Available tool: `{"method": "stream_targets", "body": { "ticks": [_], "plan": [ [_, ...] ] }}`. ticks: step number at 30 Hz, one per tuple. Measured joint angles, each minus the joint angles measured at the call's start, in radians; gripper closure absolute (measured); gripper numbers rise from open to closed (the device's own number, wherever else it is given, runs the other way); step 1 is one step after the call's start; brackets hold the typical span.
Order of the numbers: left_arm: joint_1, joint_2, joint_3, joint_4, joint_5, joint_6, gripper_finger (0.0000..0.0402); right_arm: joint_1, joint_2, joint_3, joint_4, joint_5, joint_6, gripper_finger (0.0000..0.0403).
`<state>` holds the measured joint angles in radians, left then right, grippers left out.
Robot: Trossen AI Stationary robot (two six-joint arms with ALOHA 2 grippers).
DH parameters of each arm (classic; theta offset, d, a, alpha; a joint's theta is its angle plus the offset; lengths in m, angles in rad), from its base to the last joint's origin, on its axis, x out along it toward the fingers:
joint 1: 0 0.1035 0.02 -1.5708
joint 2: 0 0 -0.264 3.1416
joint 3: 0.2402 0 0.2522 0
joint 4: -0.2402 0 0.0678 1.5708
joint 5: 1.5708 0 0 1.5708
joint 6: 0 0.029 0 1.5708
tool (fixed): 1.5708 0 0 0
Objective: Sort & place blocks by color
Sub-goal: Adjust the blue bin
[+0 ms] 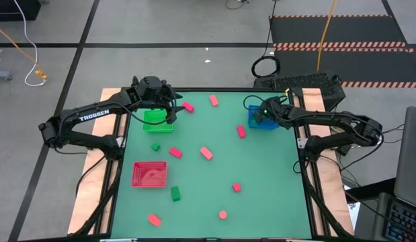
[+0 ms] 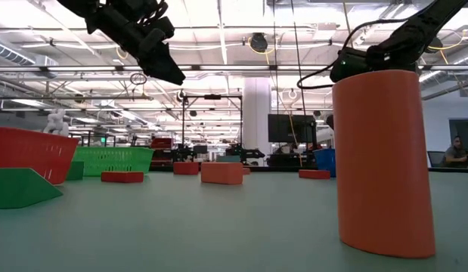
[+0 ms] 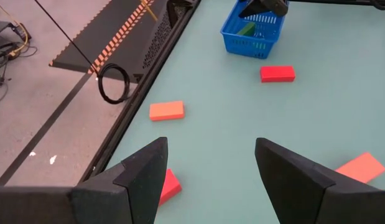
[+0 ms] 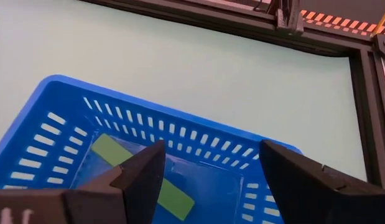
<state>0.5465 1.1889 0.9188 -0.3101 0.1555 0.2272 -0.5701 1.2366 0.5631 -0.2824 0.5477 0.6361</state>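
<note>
Red blocks lie scattered on the green table top, among them one [image 1: 188, 106] by the far edge, one [image 1: 241, 131] and one [image 1: 206, 153]. Two dark green blocks [image 1: 155, 146] [image 1: 175, 193] lie at the left. My left gripper [image 1: 171, 107] [image 3: 211, 146] is open and empty, above the far right corner of the green tray [image 1: 157, 121]; a red block [image 3: 169, 185] lies below it. My right gripper [image 1: 261, 111] [image 4: 211, 149] is open and empty, over the blue tray [image 1: 256, 121]. A green block [image 4: 142, 174] lies flat on that tray's floor.
A red tray [image 1: 149, 173] stands at the near left. Red pieces [image 1: 154, 218] [image 1: 223, 215] [image 1: 236, 187] lie near the front edge; one [image 2: 385, 159] stands close before the low camera. Cables and a dark box [image 1: 308, 82] lie beyond the far right corner.
</note>
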Motion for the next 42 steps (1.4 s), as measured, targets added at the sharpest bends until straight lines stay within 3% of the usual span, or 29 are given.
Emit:
{"method": "stream_targets", "body": {
  "ticks": [6, 11, 21, 42],
  "plan": [
    [0.0, 0.0, 0.0, 0.0, 0.0, 0.0, 0.0158, -0.031, 0.0, -0.105, 0.215, -0.03, -0.06, 0.0149],
    [0.0, 0.0, 0.0, 0.0, 0.0, 0.003, 0.0158, -0.046, -0.007, -0.12, 0.266, -0.083, -0.099, 0.0149],
    [0.0, 0.0, -0.001, 0.001, 0.0, 0.01, 0.0158, -0.026, -0.061, -0.096, 0.28, -0.184, -0.135, 0.0149],
    [0.0, 0.0, -0.001, 0.001, 0.0, 0.004, 0.0158, 0.11, -0.067, -0.096, 0.246, -0.155, -0.148, 0.0149]
  ]
}}
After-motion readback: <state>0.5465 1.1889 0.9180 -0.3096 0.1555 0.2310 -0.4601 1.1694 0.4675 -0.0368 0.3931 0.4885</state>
